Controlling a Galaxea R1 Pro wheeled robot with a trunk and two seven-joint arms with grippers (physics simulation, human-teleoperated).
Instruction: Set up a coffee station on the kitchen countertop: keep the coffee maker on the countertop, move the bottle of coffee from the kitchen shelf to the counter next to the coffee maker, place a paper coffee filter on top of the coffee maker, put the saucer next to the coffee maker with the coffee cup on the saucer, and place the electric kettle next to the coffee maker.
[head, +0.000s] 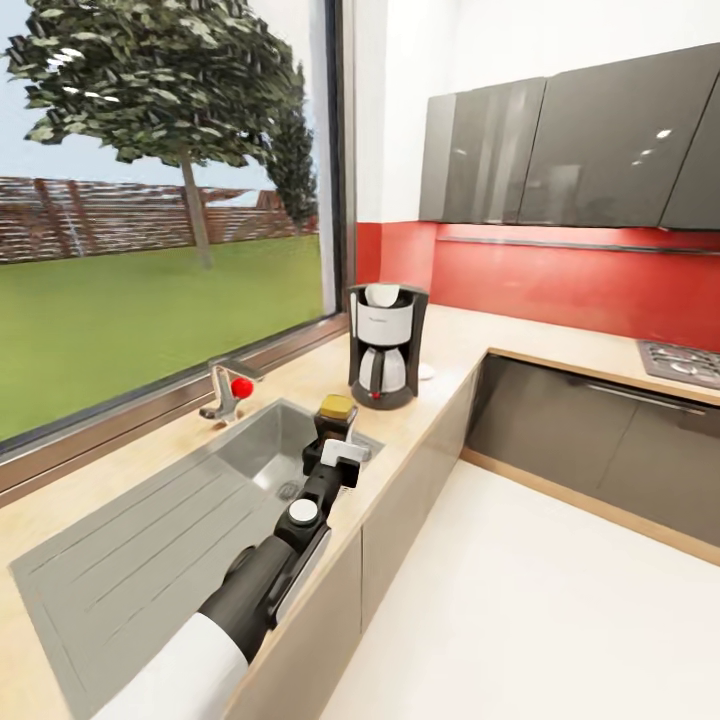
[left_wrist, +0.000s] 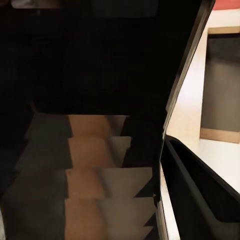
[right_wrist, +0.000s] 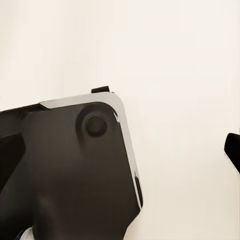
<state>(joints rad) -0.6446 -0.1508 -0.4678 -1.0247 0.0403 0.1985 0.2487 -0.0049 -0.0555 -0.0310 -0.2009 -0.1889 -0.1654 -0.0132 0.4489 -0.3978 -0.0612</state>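
Observation:
The coffee maker (head: 385, 345), black with a silver-white housing and carafe, stands on the beige kitchen countertop (head: 452, 340) near the inner corner. My left arm reaches over the sink, and the left gripper (head: 335, 432) is shut on the bottle of coffee (head: 337, 407), a dark squat bottle with a yellow cap. The bottle sits at the sink's right corner, a short way in front of the coffee maker. In the left wrist view a dark mass (left_wrist: 100, 65) sits close against the camera, with one finger (left_wrist: 200, 195) beside it. A small white rim (head: 427, 372) peeks out behind the coffee maker; I cannot tell what it is.
A steel sink (head: 200, 520) with a drainboard and a tap (head: 228, 388) lies under the window. A gas hob (head: 685, 360) is at the far right, under dark wall cabinets (head: 600, 140). Pale floor (head: 520, 600) lies open along the counter front. The right wrist view faces floor and a black robot part (right_wrist: 65, 170).

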